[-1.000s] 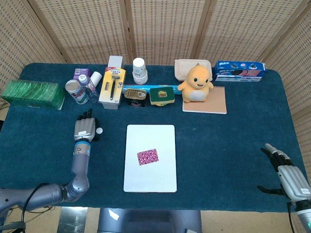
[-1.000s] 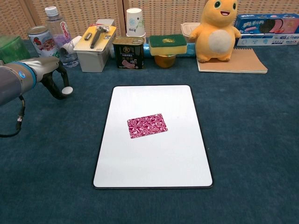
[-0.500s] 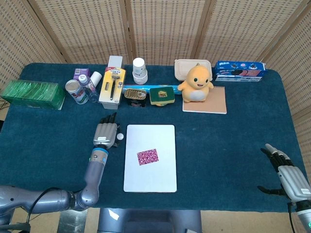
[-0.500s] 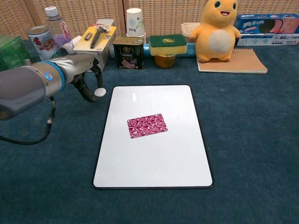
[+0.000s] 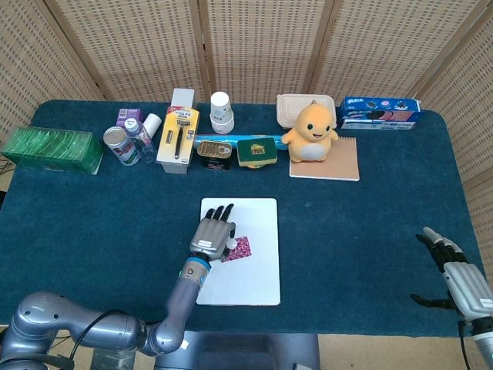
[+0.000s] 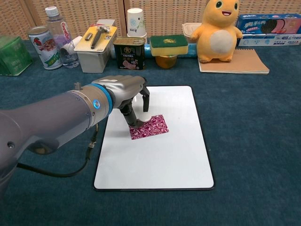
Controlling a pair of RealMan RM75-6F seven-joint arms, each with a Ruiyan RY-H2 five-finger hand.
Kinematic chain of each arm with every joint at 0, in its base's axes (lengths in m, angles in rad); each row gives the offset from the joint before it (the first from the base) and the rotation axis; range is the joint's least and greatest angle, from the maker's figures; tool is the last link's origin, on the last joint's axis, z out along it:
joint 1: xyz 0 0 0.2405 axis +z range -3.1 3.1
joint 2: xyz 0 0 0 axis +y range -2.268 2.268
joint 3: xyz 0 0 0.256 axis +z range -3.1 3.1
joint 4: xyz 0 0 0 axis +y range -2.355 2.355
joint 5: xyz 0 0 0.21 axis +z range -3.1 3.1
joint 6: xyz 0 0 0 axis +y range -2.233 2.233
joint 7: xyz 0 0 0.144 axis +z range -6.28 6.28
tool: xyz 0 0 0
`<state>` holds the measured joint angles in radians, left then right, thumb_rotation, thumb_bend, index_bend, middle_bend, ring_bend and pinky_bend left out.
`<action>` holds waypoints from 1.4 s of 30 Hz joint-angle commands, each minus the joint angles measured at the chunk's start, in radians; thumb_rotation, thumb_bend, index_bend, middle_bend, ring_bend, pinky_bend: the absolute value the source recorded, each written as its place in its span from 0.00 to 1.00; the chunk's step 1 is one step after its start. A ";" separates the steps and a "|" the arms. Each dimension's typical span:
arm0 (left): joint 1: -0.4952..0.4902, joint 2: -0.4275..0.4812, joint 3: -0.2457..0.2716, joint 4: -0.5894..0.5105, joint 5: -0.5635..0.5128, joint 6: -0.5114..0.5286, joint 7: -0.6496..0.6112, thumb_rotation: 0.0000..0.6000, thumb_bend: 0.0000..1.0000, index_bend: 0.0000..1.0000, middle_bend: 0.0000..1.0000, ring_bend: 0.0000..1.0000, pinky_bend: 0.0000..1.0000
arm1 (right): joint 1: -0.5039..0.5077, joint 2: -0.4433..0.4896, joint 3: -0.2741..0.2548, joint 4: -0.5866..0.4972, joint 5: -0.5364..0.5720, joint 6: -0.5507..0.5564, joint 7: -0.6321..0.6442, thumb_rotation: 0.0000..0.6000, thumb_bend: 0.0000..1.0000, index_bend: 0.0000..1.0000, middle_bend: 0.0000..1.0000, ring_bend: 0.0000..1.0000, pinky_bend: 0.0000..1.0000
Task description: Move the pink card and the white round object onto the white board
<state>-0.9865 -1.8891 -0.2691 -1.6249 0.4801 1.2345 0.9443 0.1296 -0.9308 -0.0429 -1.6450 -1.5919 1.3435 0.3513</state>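
Over the glossy white board (image 6: 160,155), left hand (image 6: 126,90) hovers above the patterned pink card (image 6: 153,127), pinching the white round object (image 6: 143,113) (mostly visible beside fingers). Right hand (image 5: 462,279) hovers released, fingers apart, above the felt table (image 5: 370,223) near its right edge; board's lower half lies bare.

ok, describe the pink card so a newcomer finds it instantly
Start at the white board in the middle of the blue table. The pink card lies flat on it, just under the left hand. It is the only patterned magenta rectangle there.

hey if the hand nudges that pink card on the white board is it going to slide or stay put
The pink card looks thin and lies flat on the smooth white board, so it would probably slide easily. Its flatness likely makes lifting by an edge awkward. The left hand hovers over its corner; contact is unclear.
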 commanded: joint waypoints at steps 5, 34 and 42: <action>-0.010 -0.016 0.001 -0.004 -0.006 0.016 0.018 1.00 0.28 0.46 0.00 0.00 0.09 | -0.001 0.001 -0.001 0.000 -0.001 0.002 0.002 1.00 0.00 0.01 0.00 0.00 0.00; -0.001 0.020 0.015 -0.056 -0.005 0.052 0.049 1.00 0.12 0.18 0.00 0.00 0.09 | -0.003 0.002 0.000 0.005 -0.002 0.007 0.009 1.00 0.00 0.01 0.00 0.00 0.00; 0.060 0.146 0.042 -0.180 0.128 0.145 0.005 1.00 0.12 0.00 0.00 0.00 0.09 | -0.002 0.002 -0.001 0.003 -0.006 0.007 0.009 1.00 0.00 0.01 0.00 0.00 0.00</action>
<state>-0.9511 -1.7883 -0.2415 -1.7638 0.5717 1.3500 0.9625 0.1269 -0.9284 -0.0434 -1.6411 -1.5982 1.3515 0.3617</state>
